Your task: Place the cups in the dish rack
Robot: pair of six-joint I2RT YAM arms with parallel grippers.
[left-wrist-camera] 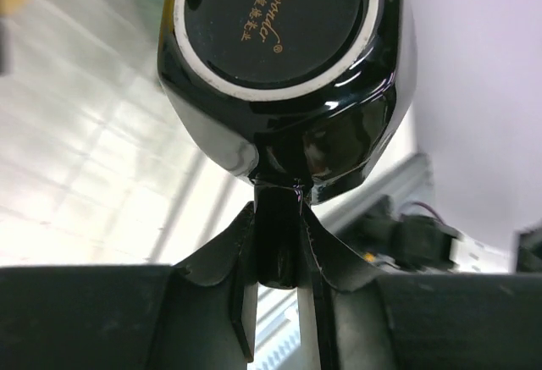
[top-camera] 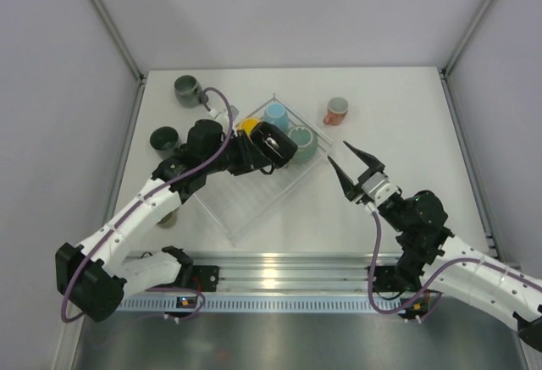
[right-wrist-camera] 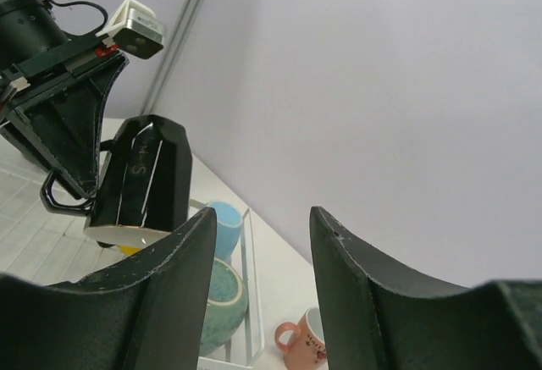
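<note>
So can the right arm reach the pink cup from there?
Probably yes. The right tool is open and empty, the pink cup stands on bare table just beyond it, outside the dish rack, and nothing lies between them.

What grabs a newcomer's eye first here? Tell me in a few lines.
The black mug, pinched by its handle in the left gripper, hangs over the clear dish rack in the middle of the table. At the rack's far end sit a yellow mug, a light blue mug and a teal-green mug. To the right, the right gripper stands open and empty, with a salmon pink mug beyond it.
</note>
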